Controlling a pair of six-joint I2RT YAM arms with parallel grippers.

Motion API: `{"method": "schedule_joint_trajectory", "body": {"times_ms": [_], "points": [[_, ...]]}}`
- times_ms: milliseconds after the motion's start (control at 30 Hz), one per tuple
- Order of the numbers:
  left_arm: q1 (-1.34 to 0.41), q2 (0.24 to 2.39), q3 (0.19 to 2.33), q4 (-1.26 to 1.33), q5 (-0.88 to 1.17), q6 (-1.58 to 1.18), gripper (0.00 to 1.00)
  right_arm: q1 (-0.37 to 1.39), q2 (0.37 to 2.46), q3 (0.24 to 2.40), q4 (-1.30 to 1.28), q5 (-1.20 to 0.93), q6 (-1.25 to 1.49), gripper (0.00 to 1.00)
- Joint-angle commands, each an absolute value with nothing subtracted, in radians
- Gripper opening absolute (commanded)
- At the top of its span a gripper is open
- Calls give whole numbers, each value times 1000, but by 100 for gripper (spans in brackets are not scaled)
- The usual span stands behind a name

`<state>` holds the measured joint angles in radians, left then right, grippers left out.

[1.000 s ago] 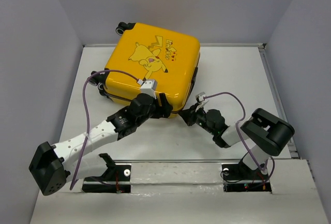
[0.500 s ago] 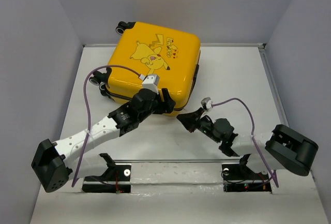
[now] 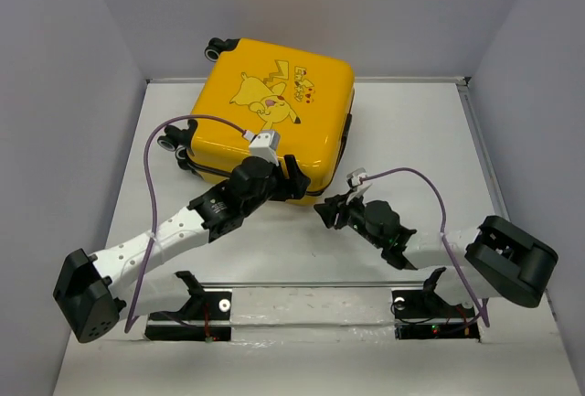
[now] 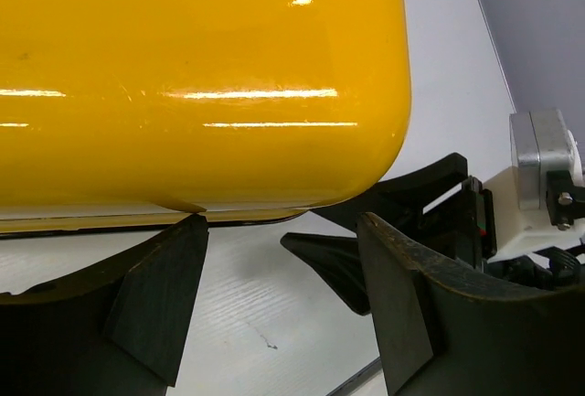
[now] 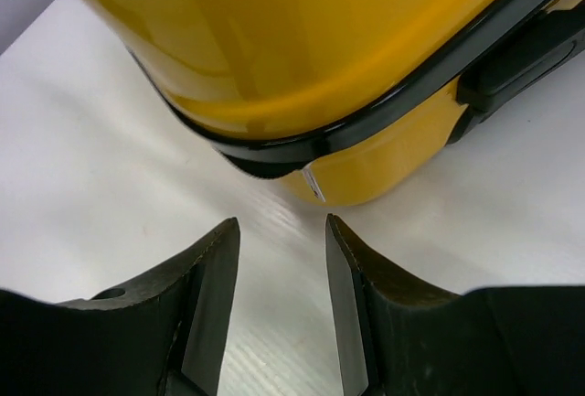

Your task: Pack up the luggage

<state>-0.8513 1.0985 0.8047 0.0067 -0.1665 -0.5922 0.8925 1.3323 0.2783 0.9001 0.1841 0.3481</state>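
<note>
Closed and lying flat, print side up, the yellow luggage (image 3: 274,103) sits toward the far side of the white bench (image 3: 411,131), with both arms reaching its near edge. The right claw (image 3: 326,211), pressed together a second ago, has now spread its jaws and pulled back a little from the case's near right corner. Its wrist view shows nothing between them, only bare bench and the corner just beyond. A small white tab (image 5: 313,182) shows at the black zipper trim (image 5: 430,71) there. The left claw (image 3: 294,182) has barely moved — it stays spread wide at the near edge, pinching nothing, the shell's rounded corner just ahead of its fingers. The right arm is still working at that corner, closing in for another grip. With the lid down the packing looks close to done, though the frames do not show whether the zipper runs all the way round.
</note>
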Motion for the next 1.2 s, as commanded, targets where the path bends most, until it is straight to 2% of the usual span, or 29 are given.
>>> {"method": "schedule_joint_trajectory", "body": {"times_ms": [0, 233, 533, 633, 667, 933, 1167], "points": [[-845, 1069, 831, 132, -215, -578, 78, 841, 1370, 319, 1000, 126, 273, 48], [-845, 1080, 816, 150, -198, -583, 78, 790, 1431, 341, 1089, 83, 239, 46], [-847, 1092, 808, 163, -207, -586, 78, 790, 1558, 361, 1345, 8, 328, 39], [-847, 1097, 813, 164, -202, -588, 78, 790, 1592, 353, 1460, 38, 367, 18], [-847, 1098, 815, 164, -202, -588, 78, 790, 1595, 351, 1497, 47, 379, 8], [-847, 1130, 828, 187, -199, -569, 78, 816, 1559, 288, 1545, 52, 434, 7], [-847, 1252, 963, 229, -204, -531, 78, 1034, 1575, 265, 1398, 132, 460, 7]]}}
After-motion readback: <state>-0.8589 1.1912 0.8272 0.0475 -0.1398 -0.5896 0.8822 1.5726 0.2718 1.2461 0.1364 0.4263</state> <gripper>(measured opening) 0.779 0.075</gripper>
